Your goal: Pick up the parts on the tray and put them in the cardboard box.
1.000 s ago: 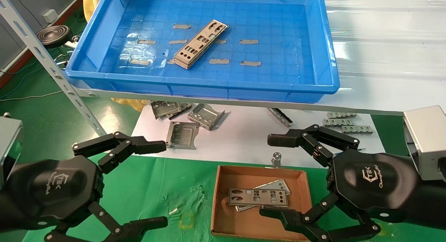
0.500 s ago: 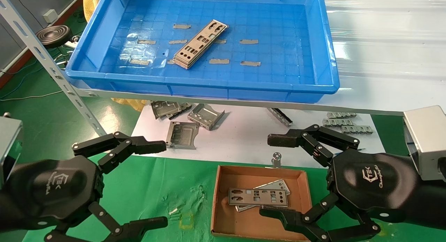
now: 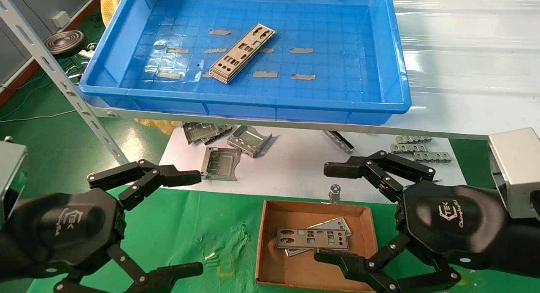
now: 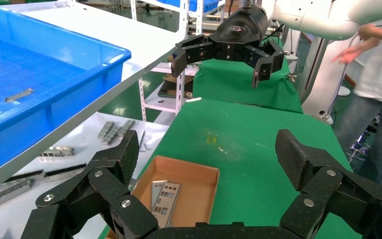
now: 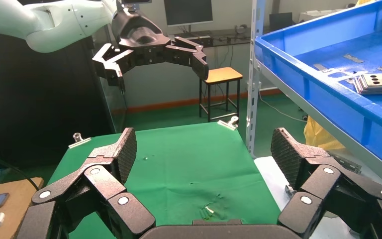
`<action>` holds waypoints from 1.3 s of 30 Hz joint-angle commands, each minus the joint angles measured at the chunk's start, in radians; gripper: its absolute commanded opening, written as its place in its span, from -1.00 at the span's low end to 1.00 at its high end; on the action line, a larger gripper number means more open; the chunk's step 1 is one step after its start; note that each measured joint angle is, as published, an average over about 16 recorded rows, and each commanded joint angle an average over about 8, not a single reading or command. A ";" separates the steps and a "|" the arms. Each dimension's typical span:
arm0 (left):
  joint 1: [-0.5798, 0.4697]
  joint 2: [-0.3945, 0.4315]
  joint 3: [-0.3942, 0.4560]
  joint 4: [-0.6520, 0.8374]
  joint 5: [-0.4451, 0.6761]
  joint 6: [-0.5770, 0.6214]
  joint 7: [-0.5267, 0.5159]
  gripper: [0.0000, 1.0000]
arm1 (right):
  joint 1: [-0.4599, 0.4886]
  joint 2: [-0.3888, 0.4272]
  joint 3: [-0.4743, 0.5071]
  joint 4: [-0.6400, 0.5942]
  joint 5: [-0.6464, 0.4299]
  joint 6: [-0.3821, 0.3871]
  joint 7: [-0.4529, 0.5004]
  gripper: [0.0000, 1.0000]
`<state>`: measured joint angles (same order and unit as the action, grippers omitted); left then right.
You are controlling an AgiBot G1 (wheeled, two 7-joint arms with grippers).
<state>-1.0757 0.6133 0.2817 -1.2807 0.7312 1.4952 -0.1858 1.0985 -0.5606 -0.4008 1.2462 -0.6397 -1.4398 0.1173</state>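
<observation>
Nothing has moved since the earlier frames: both arms, the plates and the bins sit exactly where they were 1 second ago.

Taking the cardboard box (image 3: 315,244) as the landmark, the right end effector (image 3: 333,212) hovers at the box's right side with its fingers spread wide and empty; 1 finger reaches over the box's near right corner, the other points past its far edge. The left end effector (image 3: 192,221) hangs to the left of the box over the green cloth (image 3: 198,225) that covers the tabletop, equally spread and holding nothing.

Inside the box lie 2 parts (image 3: 313,238), the upper one lying roughly lengthwise across the box and overlapping a second, slightly skewed plate beneath it. Touching the outside of the box's far wall is a small metal clip (image 3: 335,192).

Beyond the box lies a white sheet (image 3: 295,162) carrying folded metal brackets (image 3: 230,147) toward its left and toothed strips (image 3: 415,148) toward its right.

Farther still, raised above that sheet on a shelf, sits the tray (image 3: 236,101). A small stack of parts (image 3: 242,53) rests diagonally near the middle of its floor, with grey tape patches (image 3: 301,50) scattered around it.
</observation>
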 commanded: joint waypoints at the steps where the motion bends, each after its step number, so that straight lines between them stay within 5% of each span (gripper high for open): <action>1: 0.000 0.000 0.000 0.000 0.000 0.000 0.000 1.00 | 0.000 0.000 0.000 0.000 0.000 0.000 0.000 1.00; 39: 0.000 0.000 0.000 0.000 0.000 0.000 0.000 1.00 | 0.000 0.000 0.000 0.000 0.000 0.000 0.000 1.00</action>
<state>-1.0757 0.6133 0.2818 -1.2807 0.7312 1.4952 -0.1858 1.0985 -0.5606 -0.4008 1.2462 -0.6397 -1.4398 0.1173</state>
